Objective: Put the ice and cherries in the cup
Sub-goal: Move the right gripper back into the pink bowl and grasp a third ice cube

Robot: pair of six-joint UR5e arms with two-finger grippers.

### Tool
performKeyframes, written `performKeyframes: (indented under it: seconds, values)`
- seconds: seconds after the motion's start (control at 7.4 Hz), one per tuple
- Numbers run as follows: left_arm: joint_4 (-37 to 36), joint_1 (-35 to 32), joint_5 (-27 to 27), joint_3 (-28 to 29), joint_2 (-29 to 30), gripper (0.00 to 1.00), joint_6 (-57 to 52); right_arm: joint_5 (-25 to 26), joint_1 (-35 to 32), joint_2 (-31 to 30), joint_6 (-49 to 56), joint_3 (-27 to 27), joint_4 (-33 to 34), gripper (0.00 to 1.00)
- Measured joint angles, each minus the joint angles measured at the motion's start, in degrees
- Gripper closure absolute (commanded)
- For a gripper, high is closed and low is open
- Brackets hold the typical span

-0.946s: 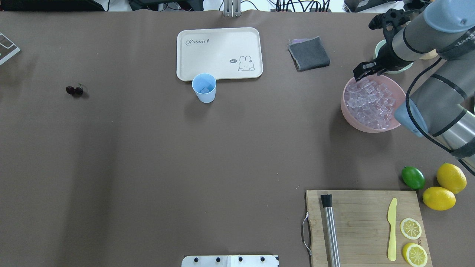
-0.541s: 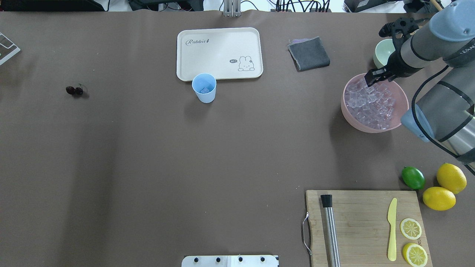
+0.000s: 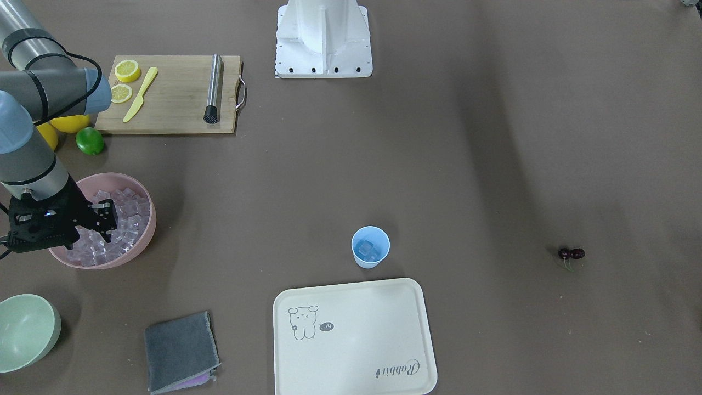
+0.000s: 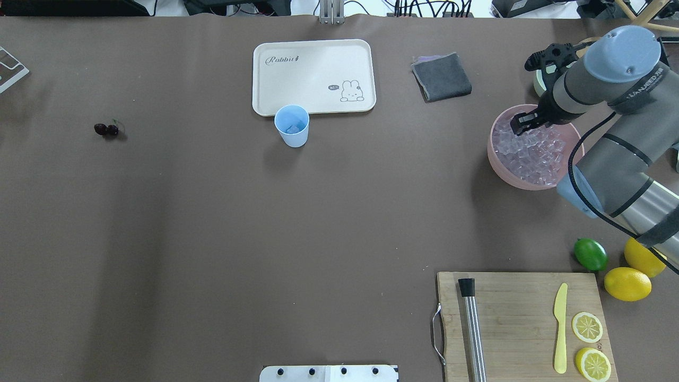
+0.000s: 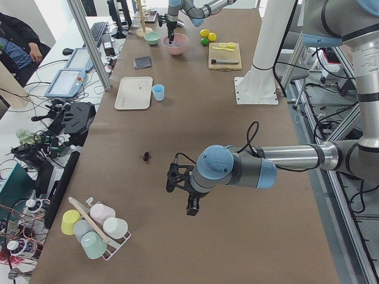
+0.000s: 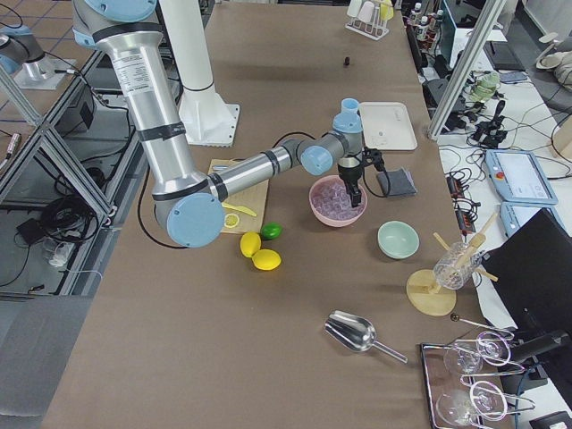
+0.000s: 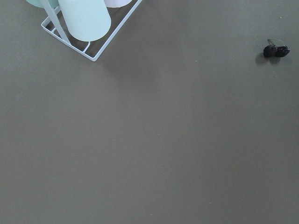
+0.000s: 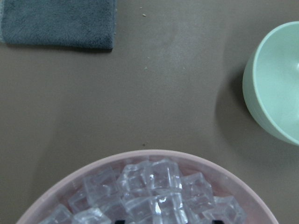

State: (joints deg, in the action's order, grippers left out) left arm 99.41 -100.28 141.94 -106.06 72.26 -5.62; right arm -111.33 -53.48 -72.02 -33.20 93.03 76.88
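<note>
The ice (image 4: 533, 151) is heaped in the pink bowl (image 4: 497, 167) at the table's right end, and a few cubes are already seen in the cup (image 4: 292, 126), which stands upright, mouth up, just in front of the cream tray (image 4: 313, 74) near the table's middle. The right gripper (image 4: 522, 123) is lowered onto the far part of the heap, its jaws apparently parted around the top cubes and nothing yet gripped. The step in hand is judged to be the picking of another cube. It would be done best if one cube standing proud of the pile were straddled squarely, flat faces against the fingers, and the jaws closed gently, since a glassy cube caught by its corners could be squeezed out sideways. The lift should then be kept straight until the rim is cleared. No common direction is shown by the cubes, which are tumbled at every angle and have no long axis. The cherries (image 4: 106, 129) are left well apart, on the table's left half; the pair's long axis is laid across the table from side to side, with the thin stems turned toward the far edge. The left gripper (image 5: 190, 207) is held above bare table some way from them, and whether it is parted or closed cannot be told.
</note>
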Motion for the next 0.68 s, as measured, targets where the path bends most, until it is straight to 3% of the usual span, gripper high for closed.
performKeyframes:
  seconds: [0.14,0.27,0.68]
  values:
    - [0.00,0.00,0.00,0.16,0.03,0.02,0.00,0.58,0.77,0.19,0.14,-0.31,0.00,0.71]
    - [0.00,0.00,0.00,0.23,0.06,0.02,0.00,1.36,1.41,0.48,0.79,-0.88,0.01,0.78]
    - [0.01,0.00,0.00,0.31,0.03,0.02,-0.02,2.11,1.49,0.87,6.29,-1.50,0.00,0.83]
